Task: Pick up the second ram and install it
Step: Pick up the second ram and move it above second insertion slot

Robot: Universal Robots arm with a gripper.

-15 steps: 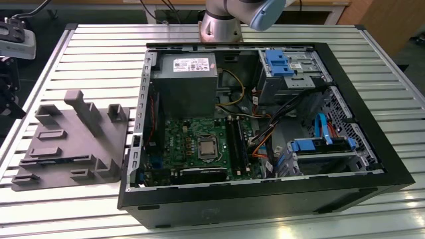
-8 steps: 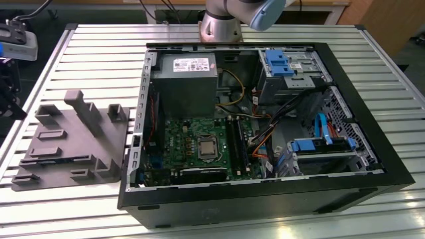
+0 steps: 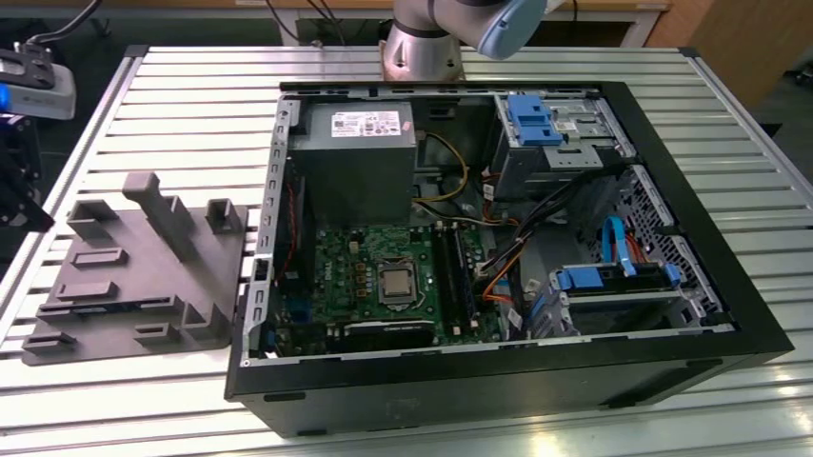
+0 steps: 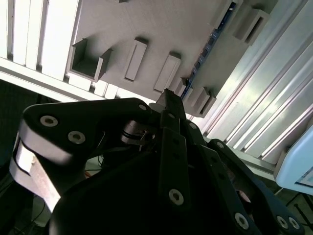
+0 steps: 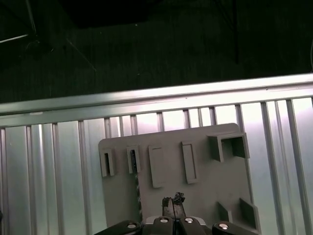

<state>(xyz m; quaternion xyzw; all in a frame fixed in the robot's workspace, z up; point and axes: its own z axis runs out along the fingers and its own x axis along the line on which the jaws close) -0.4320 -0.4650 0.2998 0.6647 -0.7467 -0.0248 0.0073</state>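
A: Second wrist view: end effector (image 4: 170,97) pinched together over the grey holder tray (image 4: 146,24) on the desk (image 4: 274,98).
B: Ack, second ram (image 4: 206,49) stands on edge in that tray, near the end effector.

The slatted metal counter (image 3: 166,105) is carrying two items. A grey moulded holder tray (image 3: 133,276) is lying flat toward the exterior view's left. An open black computer case (image 3: 508,381) is lying on its side just beside the tray, interior facing up.
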